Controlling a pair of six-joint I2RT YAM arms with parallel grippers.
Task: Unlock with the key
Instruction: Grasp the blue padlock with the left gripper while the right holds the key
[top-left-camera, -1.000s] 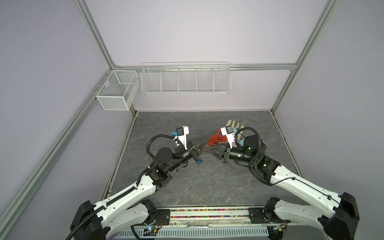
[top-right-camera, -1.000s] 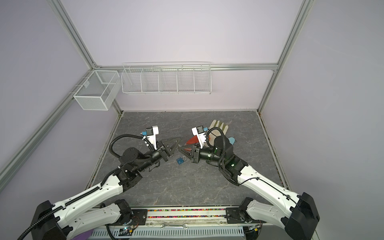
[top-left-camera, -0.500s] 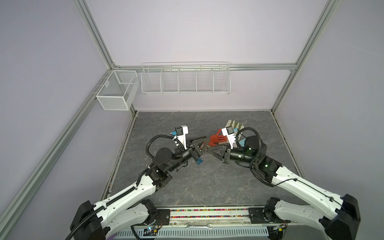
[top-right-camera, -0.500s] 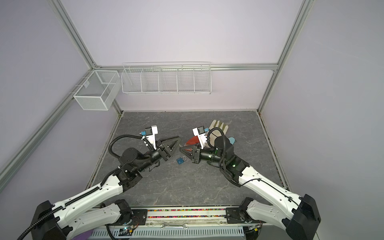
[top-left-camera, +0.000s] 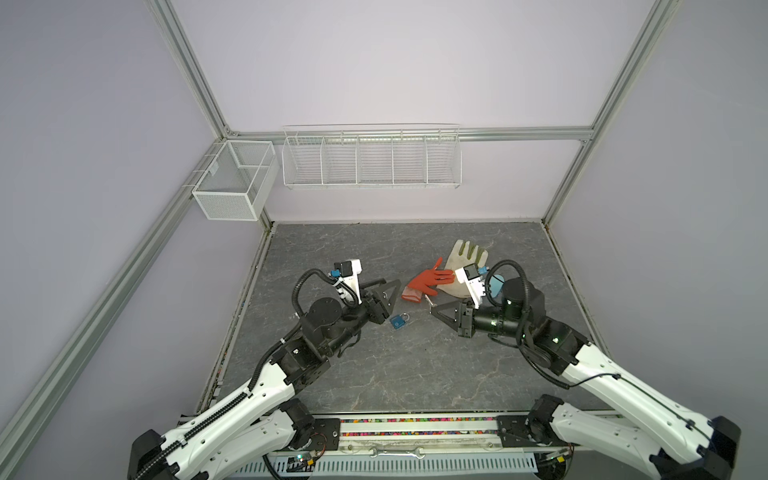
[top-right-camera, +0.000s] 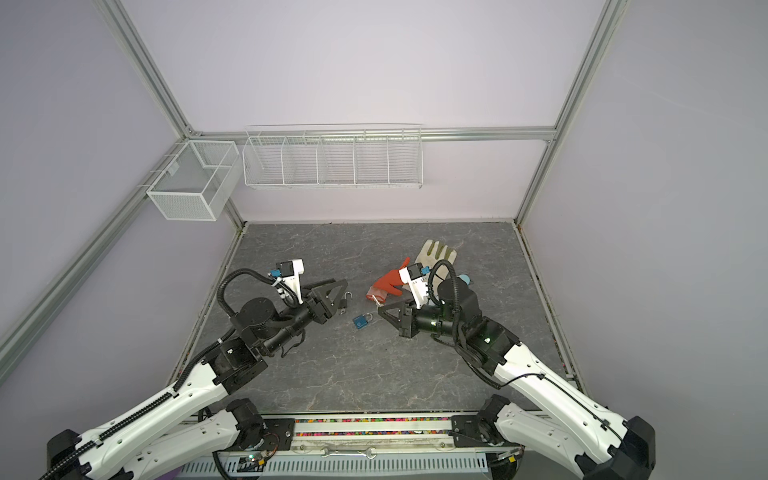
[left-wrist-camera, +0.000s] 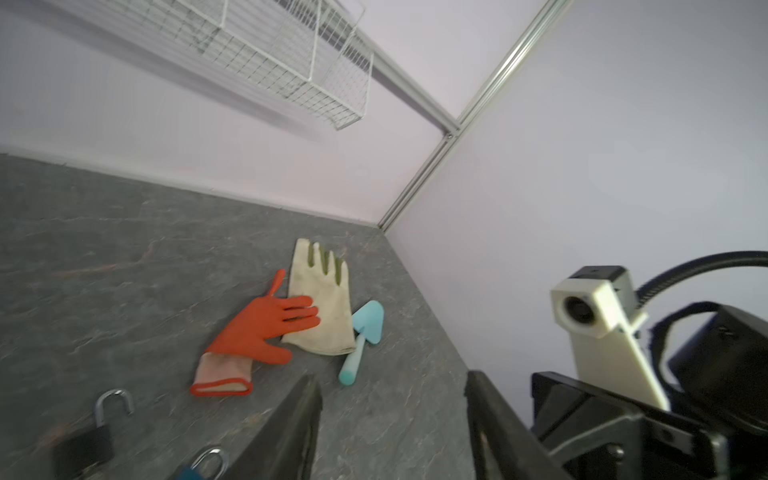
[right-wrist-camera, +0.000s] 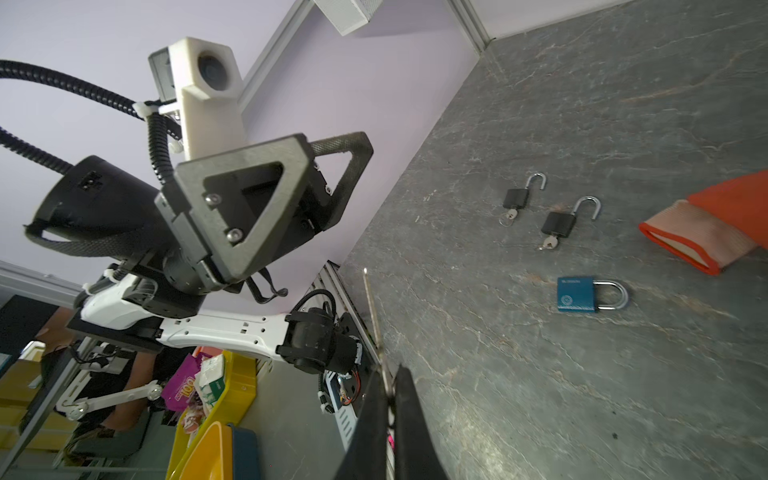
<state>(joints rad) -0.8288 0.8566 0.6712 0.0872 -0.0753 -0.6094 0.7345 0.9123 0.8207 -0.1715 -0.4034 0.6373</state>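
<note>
A small blue padlock (top-left-camera: 400, 321) (top-right-camera: 362, 321) (right-wrist-camera: 582, 294) lies flat on the grey table between the two arms, its silver shackle pushed in. My right gripper (top-left-camera: 434, 309) (top-right-camera: 380, 311) (right-wrist-camera: 388, 376) hovers just right of it, shut on a thin silver key (right-wrist-camera: 371, 307) whose blade sticks out past the fingertips. My left gripper (top-left-camera: 386, 289) (top-right-camera: 338, 291) (left-wrist-camera: 390, 399) stands open and empty above the table, left of the blue padlock, its tips pointing toward the gloves.
Two black padlocks (right-wrist-camera: 517, 199) (right-wrist-camera: 561, 224) lie open with keys in them beside the left gripper. An orange glove (top-left-camera: 428, 280), a beige glove (top-left-camera: 465, 257) and a light blue trowel (left-wrist-camera: 365, 328) lie behind the right gripper. Wire baskets (top-left-camera: 371, 160) (top-left-camera: 232, 187) hang on the walls.
The left gripper, earlier shut and tip to tip with the right gripper, has opened and drawn back. The key stays in the right gripper. The blue padlock has not moved.
</note>
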